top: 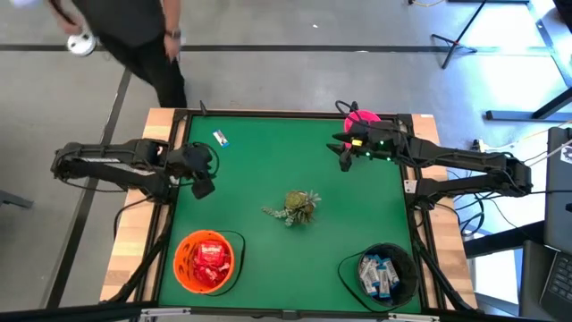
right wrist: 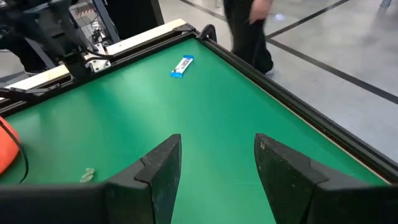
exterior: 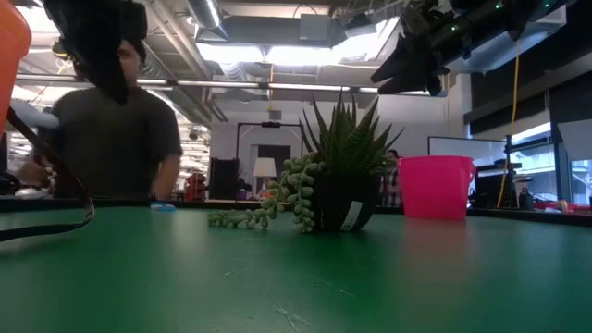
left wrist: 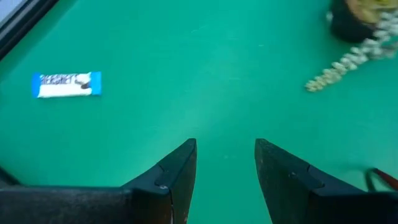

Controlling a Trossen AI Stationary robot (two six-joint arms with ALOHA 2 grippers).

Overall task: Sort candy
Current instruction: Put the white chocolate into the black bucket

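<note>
**One blue-and-white sweet left loose on the green table**

Green felt covers the table (top: 286, 170), framed by pale wooden edges, with a grey workshop floor around it. A single white-and-blue candy (top: 220, 138) lies alone near the far left part of the felt; it also shows flat on the cloth in the left wrist view (left wrist: 66, 84) and the right wrist view (right wrist: 182, 66).

At the near edge, an orange bowl (top: 208, 262) on the left holds shiny red packets (top: 210, 259), and a dark bowl (top: 382, 273) on the right holds white-and-blue packets (top: 377, 274). A small potted succulent (top: 297, 207) with a trailing sprig sits in the middle. A pink cup (top: 362, 117) stands at the far right edge.

The left gripper (top: 204, 185) hangs above the felt at the left side, near the loose candy but apart from it, its fingers (left wrist: 174, 171) spread with nothing between them. The right gripper (top: 345, 161) hovers just beside the pink cup, fingers (right wrist: 163, 165) likewise parted and empty.

A person in dark clothes (top: 147, 45) stands beyond the far left corner.
</note>
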